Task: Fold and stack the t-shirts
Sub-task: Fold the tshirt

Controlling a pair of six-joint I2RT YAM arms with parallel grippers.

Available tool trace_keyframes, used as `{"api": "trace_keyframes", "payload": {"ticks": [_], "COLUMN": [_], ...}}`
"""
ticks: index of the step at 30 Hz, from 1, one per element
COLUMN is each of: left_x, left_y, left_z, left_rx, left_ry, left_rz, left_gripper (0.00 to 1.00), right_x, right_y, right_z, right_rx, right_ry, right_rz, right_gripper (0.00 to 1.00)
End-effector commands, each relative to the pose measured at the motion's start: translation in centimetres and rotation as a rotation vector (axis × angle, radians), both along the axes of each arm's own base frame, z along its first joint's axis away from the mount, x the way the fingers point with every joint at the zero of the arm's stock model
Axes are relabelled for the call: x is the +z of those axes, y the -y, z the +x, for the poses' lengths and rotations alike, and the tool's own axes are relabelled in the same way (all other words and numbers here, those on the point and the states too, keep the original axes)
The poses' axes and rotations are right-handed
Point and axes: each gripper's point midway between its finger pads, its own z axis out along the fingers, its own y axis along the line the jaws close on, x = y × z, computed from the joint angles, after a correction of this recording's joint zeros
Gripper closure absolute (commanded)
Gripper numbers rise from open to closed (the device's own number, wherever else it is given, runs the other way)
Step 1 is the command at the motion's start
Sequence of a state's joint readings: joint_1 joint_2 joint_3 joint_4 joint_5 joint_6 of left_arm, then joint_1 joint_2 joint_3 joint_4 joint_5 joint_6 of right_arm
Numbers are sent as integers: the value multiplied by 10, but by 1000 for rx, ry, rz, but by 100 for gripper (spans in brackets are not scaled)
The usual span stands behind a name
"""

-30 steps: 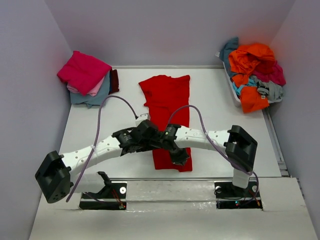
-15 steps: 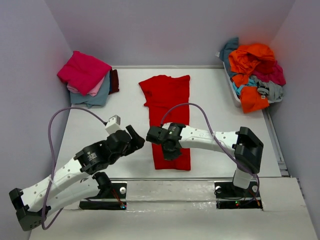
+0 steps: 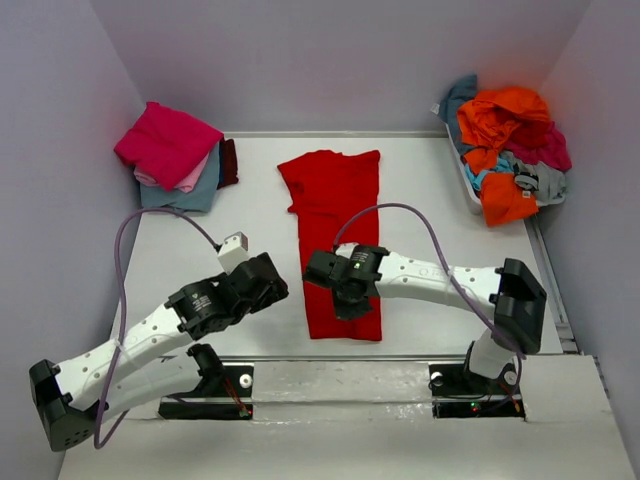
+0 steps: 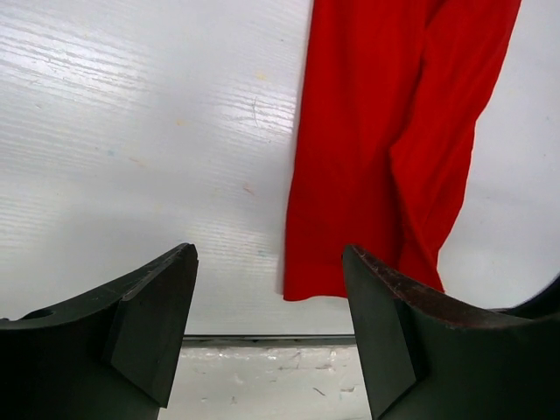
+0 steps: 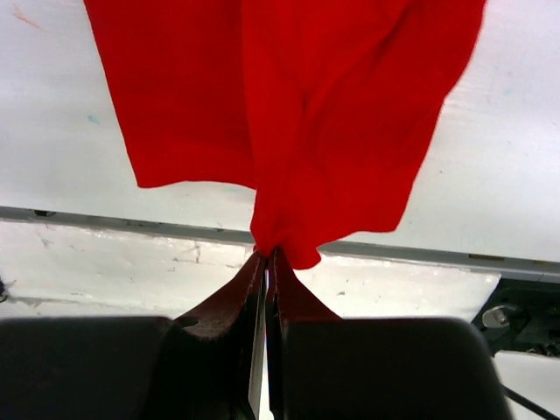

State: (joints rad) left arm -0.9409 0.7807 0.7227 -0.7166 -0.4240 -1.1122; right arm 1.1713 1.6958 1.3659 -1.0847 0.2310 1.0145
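One red t-shirt (image 3: 335,200) on the tabletop (image 3: 200,240). One stack (image 3: 170,145) far left, four colours showing: one magenta, one pale pink, one grey-blue, one maroon. One bin (image 3: 462,180) far right with one heap (image 3: 505,120) in it. Five colours can be counted there: orange, teal, grey, magenta and grey-blue. The number of shirts per colour is lost in the tangle. Two arms: left arm (image 3: 150,335) and right arm (image 3: 430,280). Two grippers, left gripper (image 4: 269,254) and right gripper (image 5: 265,254), two jaws apiece. Two purple cables (image 3: 125,250), one per arm.

Overhead, wrist close-ups; shared red t-shirt (image 3: 330,200)
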Motion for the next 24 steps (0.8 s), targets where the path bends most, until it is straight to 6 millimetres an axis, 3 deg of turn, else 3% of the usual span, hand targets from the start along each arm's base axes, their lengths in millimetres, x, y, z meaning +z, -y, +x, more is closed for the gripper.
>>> {"api": "trace_keyframes", "payload": {"ticks": [1, 6, 14, 24], "left_x": [16, 4, -8, -18], "left_y": [4, 18, 31, 39], "left_z": [11, 11, 13, 13], "left_rx": [25, -34, -91, -128], "left_ry": [46, 5, -32, -60], "left_rz": [-14, 12, 60, 79], "left_gripper": [21, 21, 21, 21], "right_x": [21, 26, 16, 19], "right_y": [16, 30, 57, 67], "right_z": [0, -3, -17, -24], "right_rx": [-69, -105, -169, -205], "right_ry": [45, 54, 42, 44], "right_rz": [18, 6, -20, 0], "right_gripper": [93, 93, 93, 93]}}
